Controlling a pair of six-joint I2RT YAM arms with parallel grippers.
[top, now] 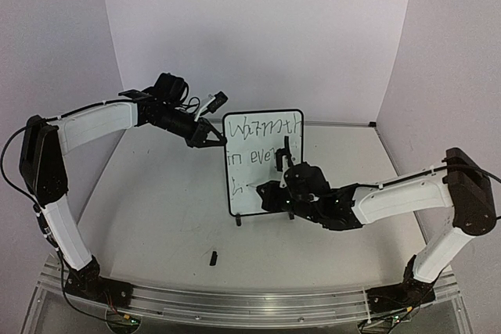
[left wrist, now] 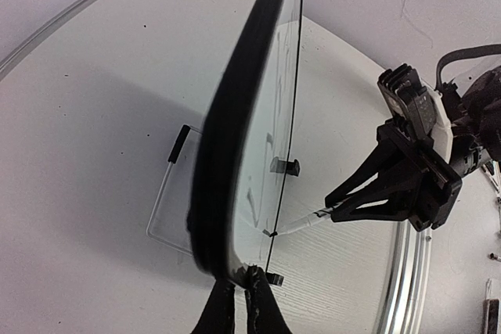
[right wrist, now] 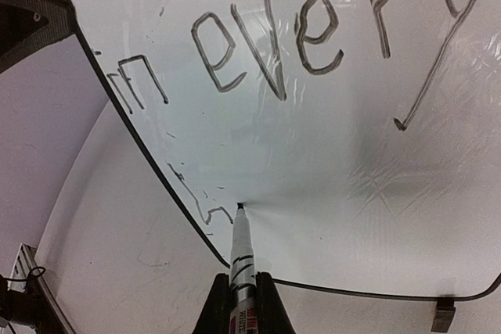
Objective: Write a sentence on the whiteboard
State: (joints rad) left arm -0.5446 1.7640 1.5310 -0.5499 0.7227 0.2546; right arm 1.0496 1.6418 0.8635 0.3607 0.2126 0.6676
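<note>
The whiteboard [top: 264, 181] stands upright on its feet at mid table. The sentence [top: 261, 126] reads "Warmth" and below it "in every" [right wrist: 270, 48]; a short first stroke of a third line [right wrist: 200, 201] sits at the lower left. My left gripper [top: 216, 138] is shut on the board's upper left edge [left wrist: 235, 154], fingers [left wrist: 262, 310] pinching the frame. My right gripper [top: 272, 192] is shut on a white marker [right wrist: 241, 256]. The marker's tip touches the board just right of that stroke. The right gripper and marker also show in the left wrist view [left wrist: 356, 197].
A small black marker cap [top: 213, 256] lies on the table in front of the board. A metal rail [top: 235, 299] runs along the near edge. White backdrop walls close in the back and sides.
</note>
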